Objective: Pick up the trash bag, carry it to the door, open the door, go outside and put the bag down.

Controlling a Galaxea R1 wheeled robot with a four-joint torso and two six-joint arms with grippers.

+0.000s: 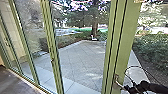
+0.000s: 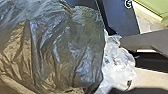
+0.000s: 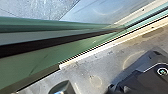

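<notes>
"Reaching in on the robot's right side, the right hand [image 1: 122, 87] comes up to the metal handle [image 1: 116, 78] in the head view. Is it clenched?"

"I can't tell from here. The handle is right by the hand, on a green door frame [image 1: 127, 42], and a thin dark cable [image 1: 136, 66] loops above the hand."

"And past the hand?"

"Beyond it lies a paved yard [image 1: 81, 58], part of it seen through tall glass panels [image 1: 30, 27]. A tree [image 1: 94, 28] stands at the yard's far side, well away from the hand, and green shrubs [image 1: 152, 51] grow outside, past the frame."

"Now the left wrist view. Where's the trash bag?"

"Right up close, in front of the left hand's camera. The trash bag [image 2: 57, 47] is dark, shiny and full of creases. Crumpled white plastic [image 2: 118, 66] lies against its side, near the left hand too."

"So is the left hand grasping the bag?"

"I can't tell; the grip itself is hidden."

"What about the right wrist view?"

"Below the right hand, a green door rail [image 3: 62, 53] runs at a slant to a pale threshold strip [image 3: 100, 50]. The grey floor [image 3: 96, 75] is down there on one side, and paving [image 3: 37, 8] lies across the threshold. That hand's grip stays unclear to me here too."
</notes>
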